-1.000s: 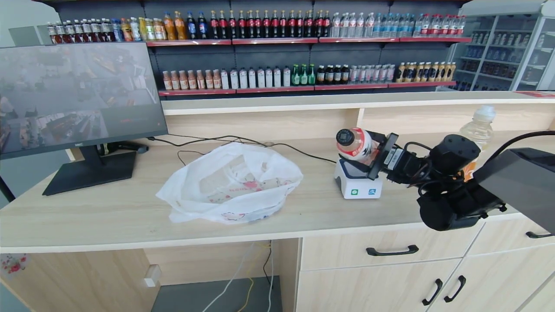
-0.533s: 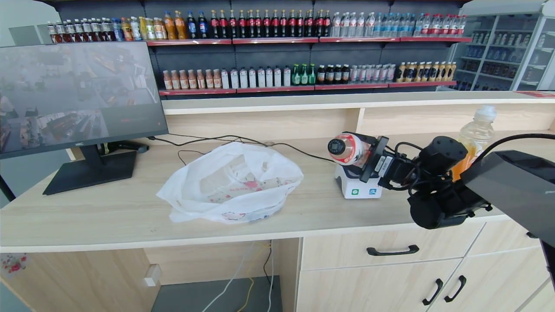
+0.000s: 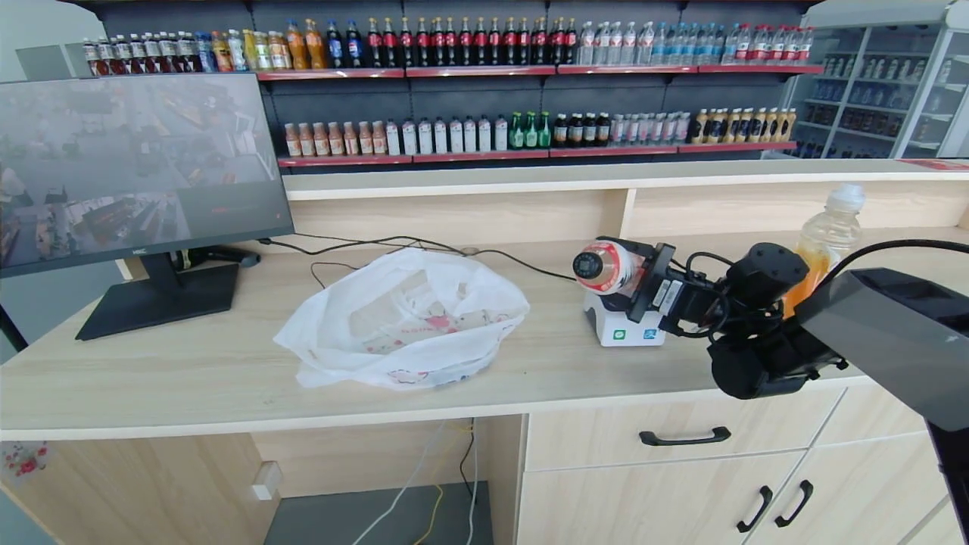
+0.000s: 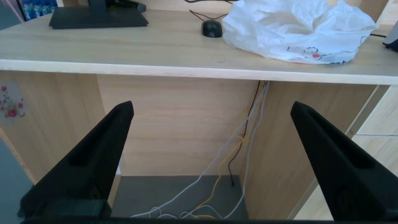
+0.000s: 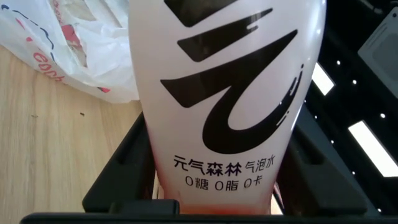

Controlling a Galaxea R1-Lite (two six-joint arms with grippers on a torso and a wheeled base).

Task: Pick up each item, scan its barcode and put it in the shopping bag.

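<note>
counter (image 3: 151, 378): bag (image 3: 409, 325) well apart from scanner (image 3: 622, 327); right gripper (image 3: 627, 269) grasping bottle (image 3: 602, 266) over scanner; left gripper (image 4: 211, 109) released.

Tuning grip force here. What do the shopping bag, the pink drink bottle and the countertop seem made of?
Shopping bag: thin white plastic film, slightly translucent, crumpled in soft folds.
Pink drink bottle: probably plastic under a glossy printed sleeve; the wall itself is covered.
Countertop: pale matte wood-grain board, likely laminate, though solid wood can't be excluded.
</note>
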